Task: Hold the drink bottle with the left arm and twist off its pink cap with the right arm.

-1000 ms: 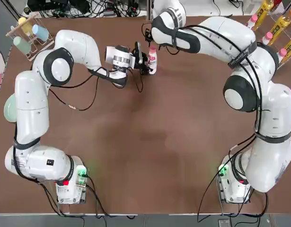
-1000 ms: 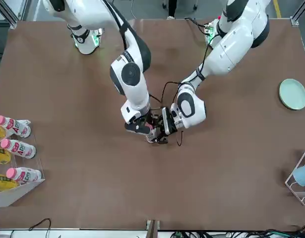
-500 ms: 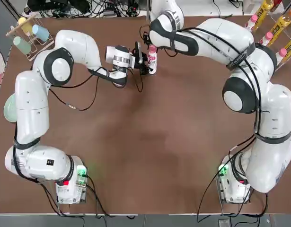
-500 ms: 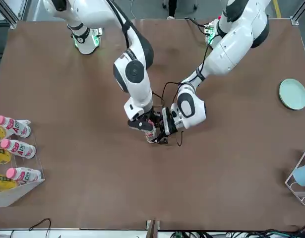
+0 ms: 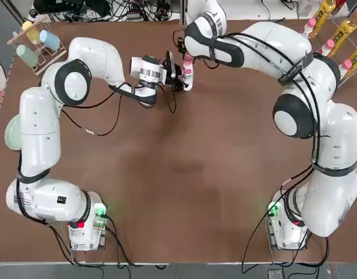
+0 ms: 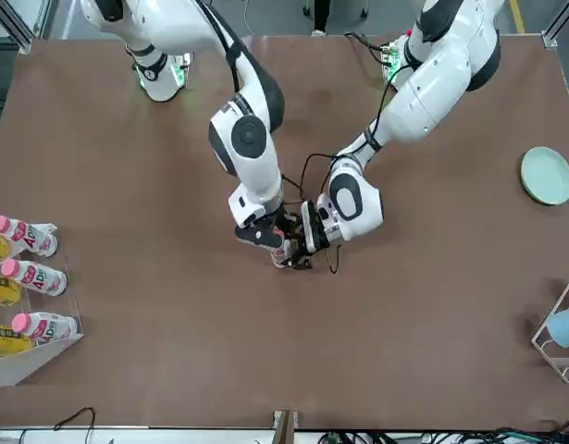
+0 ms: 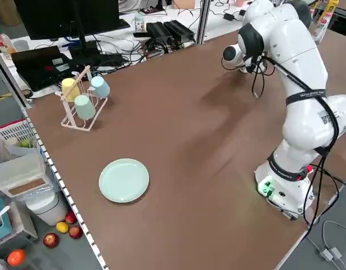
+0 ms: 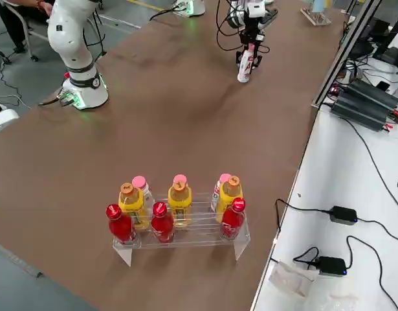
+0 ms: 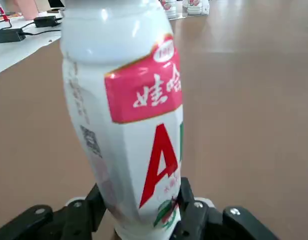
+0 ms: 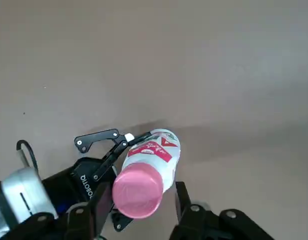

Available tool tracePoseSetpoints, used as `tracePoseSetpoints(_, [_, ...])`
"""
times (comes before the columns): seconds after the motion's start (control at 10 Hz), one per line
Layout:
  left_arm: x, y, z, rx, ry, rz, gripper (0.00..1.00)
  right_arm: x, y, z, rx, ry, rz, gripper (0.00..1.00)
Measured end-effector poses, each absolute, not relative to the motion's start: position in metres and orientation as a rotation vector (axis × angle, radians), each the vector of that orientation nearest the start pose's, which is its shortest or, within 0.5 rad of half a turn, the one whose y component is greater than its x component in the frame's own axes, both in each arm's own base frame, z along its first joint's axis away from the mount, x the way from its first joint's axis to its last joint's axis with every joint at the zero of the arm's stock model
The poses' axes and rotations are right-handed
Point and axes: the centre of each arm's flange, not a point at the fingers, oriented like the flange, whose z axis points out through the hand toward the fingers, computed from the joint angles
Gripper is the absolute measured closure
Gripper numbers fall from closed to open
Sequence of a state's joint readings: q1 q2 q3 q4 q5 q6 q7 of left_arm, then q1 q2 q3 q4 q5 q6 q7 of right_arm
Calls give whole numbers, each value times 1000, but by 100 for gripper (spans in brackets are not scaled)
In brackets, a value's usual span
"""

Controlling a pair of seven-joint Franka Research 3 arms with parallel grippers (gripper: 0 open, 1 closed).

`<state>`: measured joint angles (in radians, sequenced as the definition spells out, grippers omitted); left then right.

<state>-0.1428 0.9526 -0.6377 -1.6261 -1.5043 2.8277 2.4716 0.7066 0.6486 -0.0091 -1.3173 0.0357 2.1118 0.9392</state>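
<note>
Front view — three pink-capped bottles (image 6: 34,278), one pale-green plate (image 6: 547,176).

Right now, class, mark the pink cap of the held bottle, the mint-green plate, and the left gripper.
pink cap (image 10: 138,191): right wrist view, its top
plate (image 6: 547,176): front view, its middle
left gripper (image 9: 139,197): left wrist view, between its fingers

Colours: pink cap (image 10: 138,190), white bottle (image 9: 126,115) with red-pink label and red A, plain brown tabletop (image 5: 166,192), pale mint plate (image 6: 547,176), white arms with black joint rings.
</note>
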Motion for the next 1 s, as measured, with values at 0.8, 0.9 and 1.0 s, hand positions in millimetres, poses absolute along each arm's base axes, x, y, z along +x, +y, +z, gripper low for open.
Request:
tracePoseSetpoints(0.8, [550, -399, 133, 1727, -1528, 1031, 40, 571, 483, 367, -2987, 385, -125, 49])
tracePoseSetpoints(0.9, [550, -399, 133, 1726, -1529, 1032, 40, 571, 483, 368, -2986, 385, -127, 53])
tracePoseSetpoints(1.0, [550, -400, 133, 1726, -1529, 1032, 40, 571, 483, 368, -2986, 386, -126, 55])
